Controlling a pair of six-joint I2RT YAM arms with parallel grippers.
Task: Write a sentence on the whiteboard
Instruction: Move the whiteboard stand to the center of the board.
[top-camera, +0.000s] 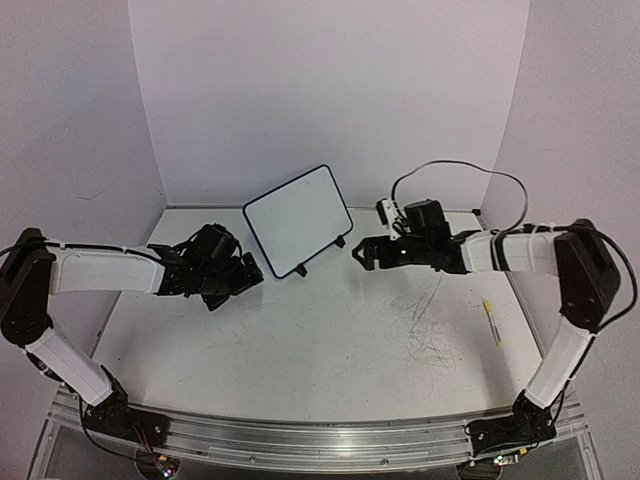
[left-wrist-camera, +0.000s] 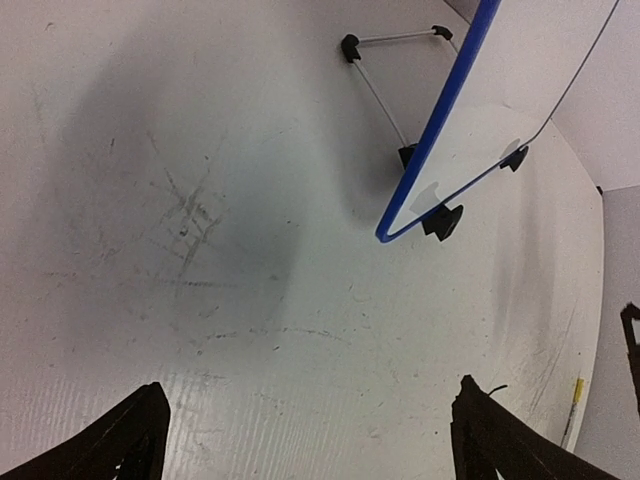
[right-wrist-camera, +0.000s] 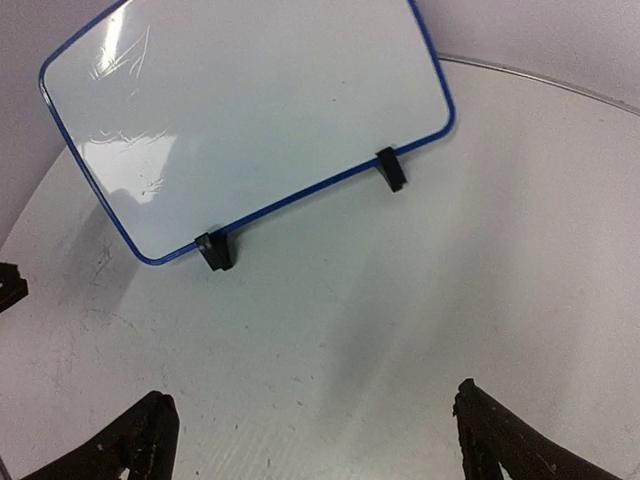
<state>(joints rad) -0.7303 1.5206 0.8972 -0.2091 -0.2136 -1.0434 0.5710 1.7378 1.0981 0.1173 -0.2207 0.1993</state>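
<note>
The whiteboard stands tilted on two black feet at the back middle of the table, white with a blue rim. In the right wrist view the whiteboard faces me and no sentence can be seen on it, only glare. The left wrist view catches the whiteboard nearly edge-on at the upper right. My left gripper hovers just left of the board, open and empty; the left gripper has bare table between its fingers. My right gripper sits just right of the board, open; the right gripper holds nothing.
A thin pen with a yellow band lies on the table at the right, and the same pen shows at the left wrist view's lower right. A small white camera mount sits on the right arm. Pale walls enclose three sides.
</note>
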